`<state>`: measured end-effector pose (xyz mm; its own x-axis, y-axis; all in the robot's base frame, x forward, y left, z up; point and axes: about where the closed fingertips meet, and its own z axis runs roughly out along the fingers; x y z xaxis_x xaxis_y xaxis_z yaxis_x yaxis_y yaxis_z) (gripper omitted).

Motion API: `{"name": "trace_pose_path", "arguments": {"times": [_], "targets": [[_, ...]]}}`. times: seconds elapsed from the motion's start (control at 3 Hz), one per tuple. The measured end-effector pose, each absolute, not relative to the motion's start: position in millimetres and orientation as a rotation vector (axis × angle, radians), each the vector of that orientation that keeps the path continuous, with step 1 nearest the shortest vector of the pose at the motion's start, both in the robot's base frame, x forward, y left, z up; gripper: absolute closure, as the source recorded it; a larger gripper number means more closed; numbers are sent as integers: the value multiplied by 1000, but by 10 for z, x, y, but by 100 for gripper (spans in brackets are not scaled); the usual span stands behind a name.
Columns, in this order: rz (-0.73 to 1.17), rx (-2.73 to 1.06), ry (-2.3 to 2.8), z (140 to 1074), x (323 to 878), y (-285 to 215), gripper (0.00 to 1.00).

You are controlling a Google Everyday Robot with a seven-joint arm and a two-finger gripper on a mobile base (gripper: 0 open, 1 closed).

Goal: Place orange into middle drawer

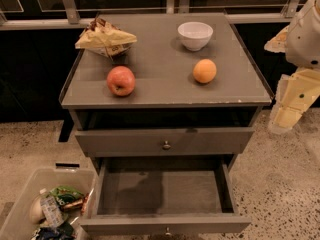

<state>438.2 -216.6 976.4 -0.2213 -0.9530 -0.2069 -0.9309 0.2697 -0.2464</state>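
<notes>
Atop cabinet (160,49), orange (204,71), gripper (285,116) off right

The arm (304,31) hangs bent, gripper (286,111) at the right edge.

Grey counter (165,91) carrying four items, all apart: crumpled chip bag (105,38) back left, white bowl (195,35) back right, apple (121,80) front left, orange (204,71) front right. Gripper (286,115) off counter, beside front right corner.
</notes>
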Motion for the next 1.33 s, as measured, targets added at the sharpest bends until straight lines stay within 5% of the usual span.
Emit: {"name": "trace_pose_path", "arguments": {"times": [0.67,1.33], "targets": [[-16,-1688,2257,9616,4611,-2234,0],[393,-1657,2139,9088,5210,-2246,0]]}}
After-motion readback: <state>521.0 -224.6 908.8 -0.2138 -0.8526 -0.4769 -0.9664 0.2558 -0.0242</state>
